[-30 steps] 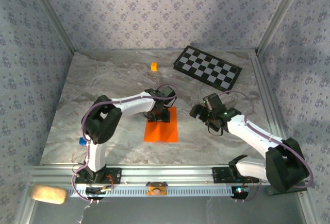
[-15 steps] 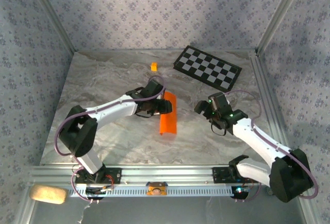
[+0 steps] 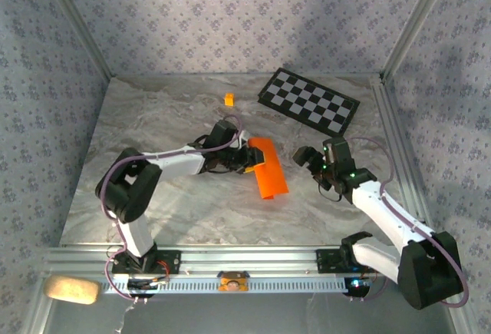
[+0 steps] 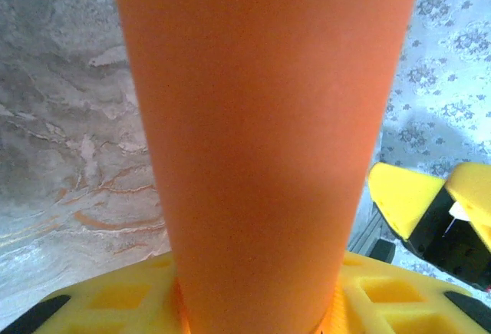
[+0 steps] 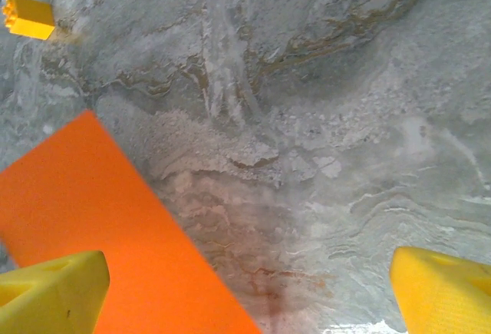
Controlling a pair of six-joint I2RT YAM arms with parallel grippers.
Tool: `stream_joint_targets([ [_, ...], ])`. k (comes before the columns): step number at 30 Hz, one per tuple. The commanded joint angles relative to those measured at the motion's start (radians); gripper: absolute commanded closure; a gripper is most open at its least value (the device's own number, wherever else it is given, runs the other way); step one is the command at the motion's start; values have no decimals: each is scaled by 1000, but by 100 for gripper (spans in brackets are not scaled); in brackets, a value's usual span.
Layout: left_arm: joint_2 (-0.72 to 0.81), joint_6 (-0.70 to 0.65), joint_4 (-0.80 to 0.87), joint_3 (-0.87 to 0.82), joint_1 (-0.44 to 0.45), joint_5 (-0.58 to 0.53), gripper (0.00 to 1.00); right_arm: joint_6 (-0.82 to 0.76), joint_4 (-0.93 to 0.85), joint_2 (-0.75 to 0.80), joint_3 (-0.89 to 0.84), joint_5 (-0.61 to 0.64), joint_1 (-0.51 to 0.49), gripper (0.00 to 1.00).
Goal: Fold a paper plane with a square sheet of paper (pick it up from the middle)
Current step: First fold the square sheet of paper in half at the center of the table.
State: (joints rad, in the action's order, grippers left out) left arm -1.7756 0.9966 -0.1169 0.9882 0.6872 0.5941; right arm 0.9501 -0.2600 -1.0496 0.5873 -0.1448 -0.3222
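From the left of the marble worktop we follow the left arm in toward the middle, where the left fingers are partly open, closing on the long left side of the orange sheet of paper. Behind them, near the far edge, sits a small orange-yellow cube, well apart from the paper. The sheet reads as a narrow strip (folded lengthwise, as far as we can judge) slanting toward the near right. We cannot tell whether its near end touches the worktop. In the left wrist view it rises from between the yellow pads. Further right, the right fingers are released, spread wide over bare marble, near the strip but apart from it. At the far right lies a black-and-white checkered board.
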Motion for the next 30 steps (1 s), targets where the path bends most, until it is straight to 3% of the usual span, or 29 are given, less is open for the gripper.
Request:
stream_joint_targets([
  [1,-44,-16,-17,18,-1,92,58,-71,51,12,-14,-117,12,9],
  [12,-126,-187,164,70,-22,121,60,-121,151,-92,-21,-338,11,38],
  [19,-126,-252,288,104,-22,-4,55,-181,175,-201,-5,-396,-43,54],
  [30,-63,-301,425,144,25,-235,42,-194,191,-306,34,-397,-95,55],
])
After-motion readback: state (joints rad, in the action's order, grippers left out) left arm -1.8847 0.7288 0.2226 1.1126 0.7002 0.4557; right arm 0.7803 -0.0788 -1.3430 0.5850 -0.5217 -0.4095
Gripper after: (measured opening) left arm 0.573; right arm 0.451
